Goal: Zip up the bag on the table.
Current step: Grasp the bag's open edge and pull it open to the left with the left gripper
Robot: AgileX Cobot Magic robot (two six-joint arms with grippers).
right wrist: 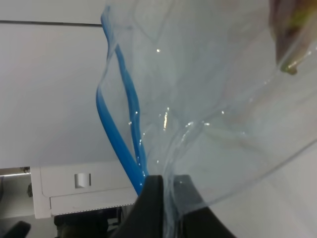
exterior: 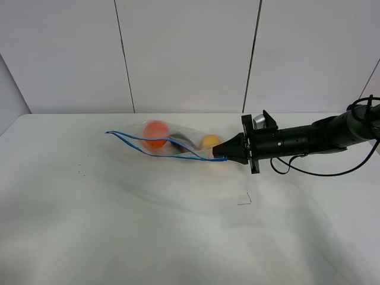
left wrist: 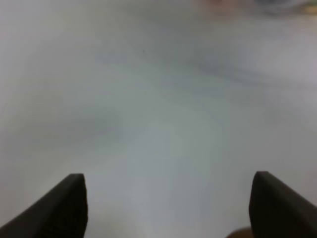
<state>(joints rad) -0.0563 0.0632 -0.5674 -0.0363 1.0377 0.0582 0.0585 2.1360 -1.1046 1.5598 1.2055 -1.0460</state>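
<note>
The clear bag (exterior: 169, 142) lies on the white table (exterior: 119, 214) with its blue zipper strip (exterior: 155, 148) gaping open along the near edge. An orange ball (exterior: 156, 133), a dark purple piece (exterior: 180, 143) and a yellow piece (exterior: 210, 142) show through it. My right gripper (exterior: 217, 157) is shut on the bag's right end at the zipper. The right wrist view shows the black fingers (right wrist: 151, 206) pinching the plastic beside the blue strip (right wrist: 120, 136). My left gripper (left wrist: 168, 206) is open over bare table, its arm out of the exterior view.
A small dark mark (exterior: 244, 199) lies on the table in front of the right arm. A black cable (exterior: 320, 172) hangs from the right arm. White wall panels stand behind the table's far edge (exterior: 178, 113).
</note>
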